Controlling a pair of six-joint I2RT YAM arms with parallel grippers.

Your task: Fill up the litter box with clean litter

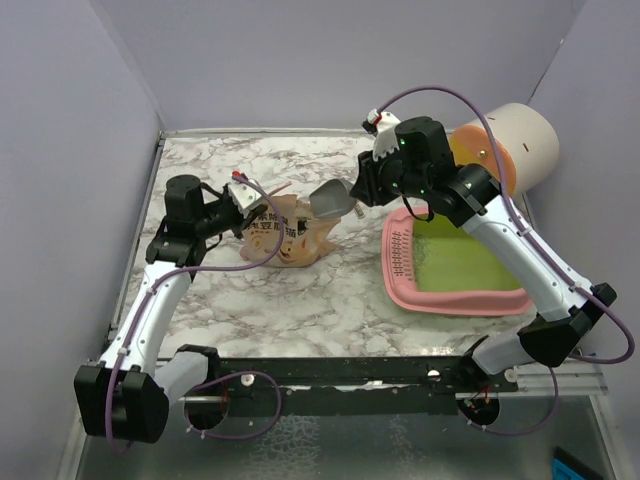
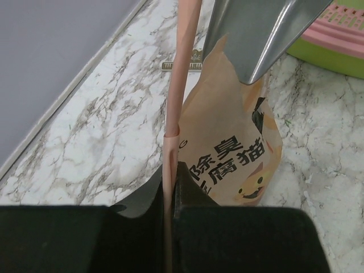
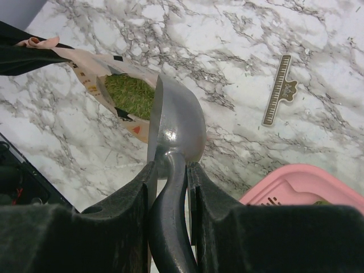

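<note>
Little done so far, by the look of things: shows only a flat lime-green floor inside the litter box point(image 1: 455, 302) at the right of the surface point(image 1: 300, 300), with no telling from above whether any granules lie there yet. Finds the clean litter point(image 3: 132, 94) inside the open bag point(image 1: 285, 235), left of the box and apart from it, visible as a green heap through the mouth. Left to do, most likely: load the scoop point(image 3: 179, 128), carry it across to the box, tip it out, and repeat until the floor is covered.

With the right hand point(image 3: 170, 170), clamps narrowly on the scoop's handle, one finger pressed to each side, bowl turned edge-on just at the bag's mouth and above the heap. No granules to be seen on the face of the bowl that shows, so probably not yet loaded.

With the left hand point(image 2: 169, 190), pinches the bag's upper edge, closed almost completely with only the thin paper between the fingers, holding the mouth up and open toward the scoop.
</note>
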